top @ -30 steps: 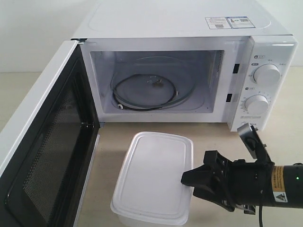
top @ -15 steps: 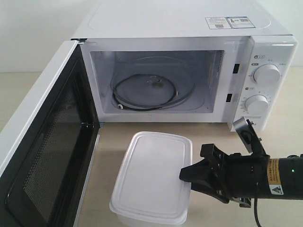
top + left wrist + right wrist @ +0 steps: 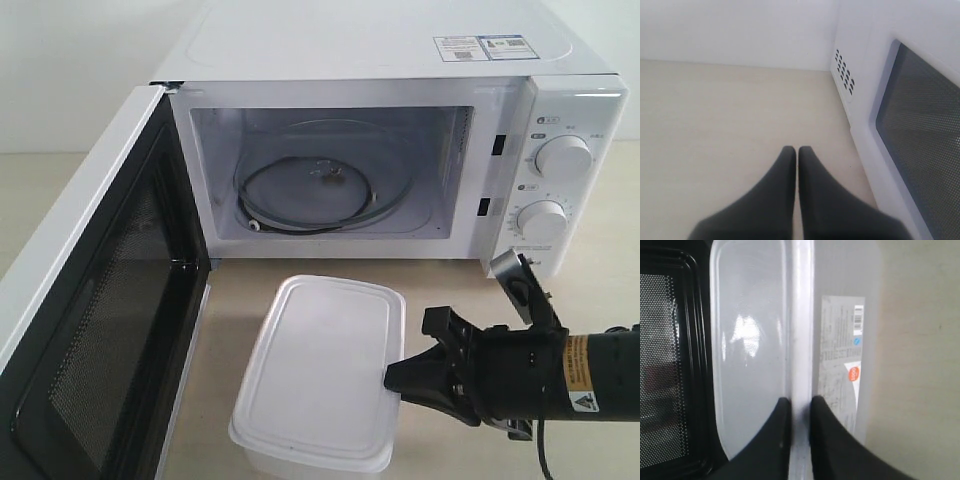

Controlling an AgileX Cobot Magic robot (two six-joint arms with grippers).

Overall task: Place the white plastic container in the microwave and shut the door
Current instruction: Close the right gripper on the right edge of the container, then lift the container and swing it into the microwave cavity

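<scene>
White plastic container point(image 3: 318, 375) is sitting on the pale table point(image 3: 240, 290) just in front of the microwave point(image 3: 380, 60), outside the cavity, with its flat lid on. The right gripper point(image 3: 392, 378) is reaching in from the right side of the exterior view and is pinching the container's rim on that side; in the right wrist view its two black fingers point(image 3: 777, 435) are pressing against either side of the rim, one over the lid and one down the wall that is carrying a printed label point(image 3: 842, 360). The door point(image 3: 90, 330) is standing wide open to the left, its black perforated inner face turned toward the container. Inside, a coiled dark cable is lying on the glass turntable point(image 3: 320, 190). The left gripper point(image 3: 796, 152) is hovering over the table beside the door's outer window, its fingers pressed together and holding nothing.
</scene>
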